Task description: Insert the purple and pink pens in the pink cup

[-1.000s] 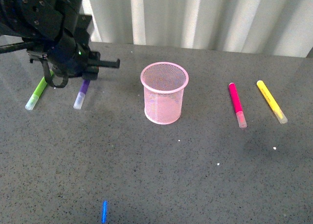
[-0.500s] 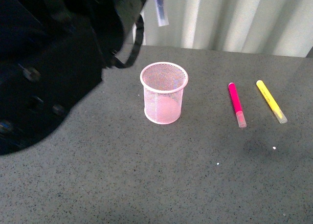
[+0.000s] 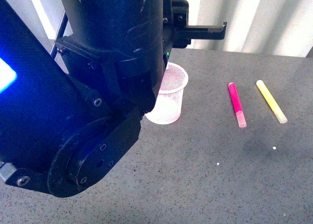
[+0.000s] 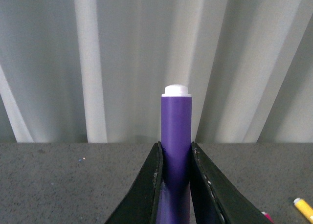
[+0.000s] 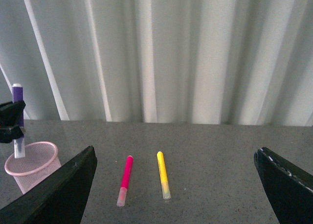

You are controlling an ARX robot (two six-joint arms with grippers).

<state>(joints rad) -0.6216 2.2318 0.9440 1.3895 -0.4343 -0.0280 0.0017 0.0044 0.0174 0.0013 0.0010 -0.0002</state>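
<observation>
My left gripper (image 4: 175, 146) is shut on the purple pen (image 4: 176, 121), which it holds upright by the barrel. In the right wrist view the purple pen (image 5: 18, 98) hangs with its pale cap down, just above the rim of the pink cup (image 5: 30, 166). In the front view the left arm (image 3: 112, 62) hides the left part of the pink cup (image 3: 172, 94). The pink pen (image 3: 236, 104) lies flat on the table to the right of the cup. My right gripper (image 5: 175, 155) is open and empty, high above the table and facing the pink pen (image 5: 125, 179).
A yellow marker (image 3: 271, 101) lies just right of the pink pen, roughly parallel to it. A pale corrugated wall (image 5: 195, 53) closes the back of the grey table (image 3: 220, 175). The left arm blocks the left half of the front view.
The left gripper has lifted the purple pen off the table at the left and carried it up and right to above the cup. The arm now fills the left of the front view.
</observation>
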